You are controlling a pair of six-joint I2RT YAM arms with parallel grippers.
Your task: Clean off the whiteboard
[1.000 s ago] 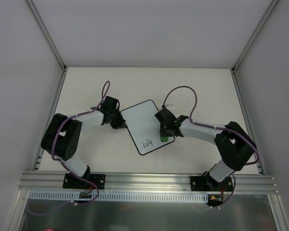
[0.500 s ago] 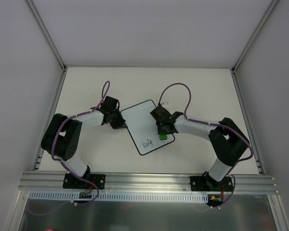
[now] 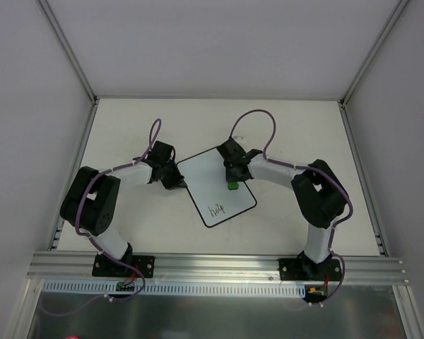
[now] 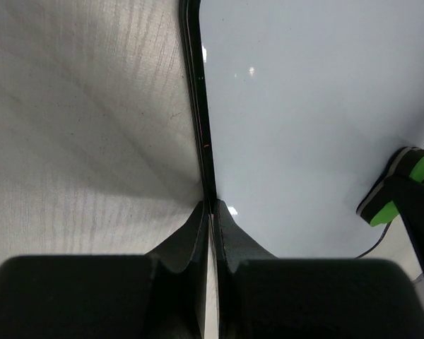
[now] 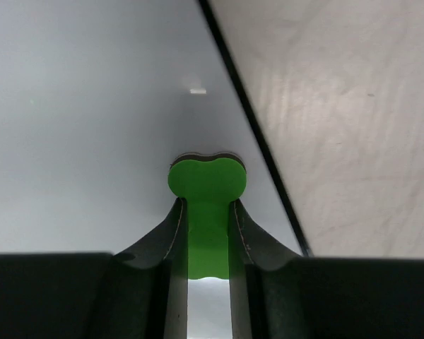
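The right fingers (image 3: 232, 177), pinched on the green eraser (image 5: 206, 185), have slid away from the writing (image 3: 216, 210) across the whiteboard (image 3: 205, 185), which lies on the counter (image 3: 127, 127) beneath them, its edge under the closed left fingers (image 4: 210, 216), apparently to steady it.

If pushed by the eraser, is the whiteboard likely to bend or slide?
Probably stiff: the whiteboard lies flat, edges straight. Thin, perhaps light, it could slide; the left gripper, jaws shut at its border, likely steadies it.
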